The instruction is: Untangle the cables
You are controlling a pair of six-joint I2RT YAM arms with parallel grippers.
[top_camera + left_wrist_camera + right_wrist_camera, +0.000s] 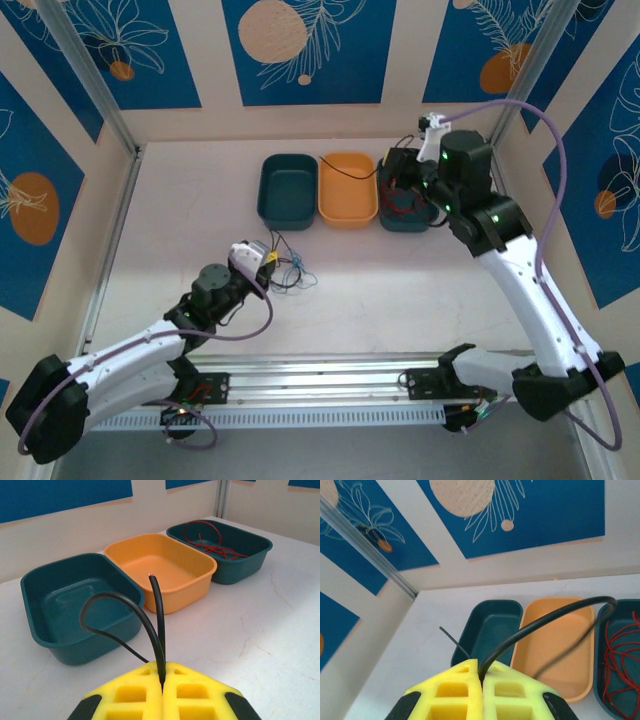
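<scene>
Left end effector (162, 692) pinches its gridded yellow pads shut on one thin black cable (150, 625), which stands upright and loops over toward the left teal bin. Right end effector (481, 680) clamps a second black cable (545, 620) that arches over the orange bin. Two smooth, rounded teal bins flank it; the right teal bin (240, 570) holds looped red cable (210, 542).
</scene>
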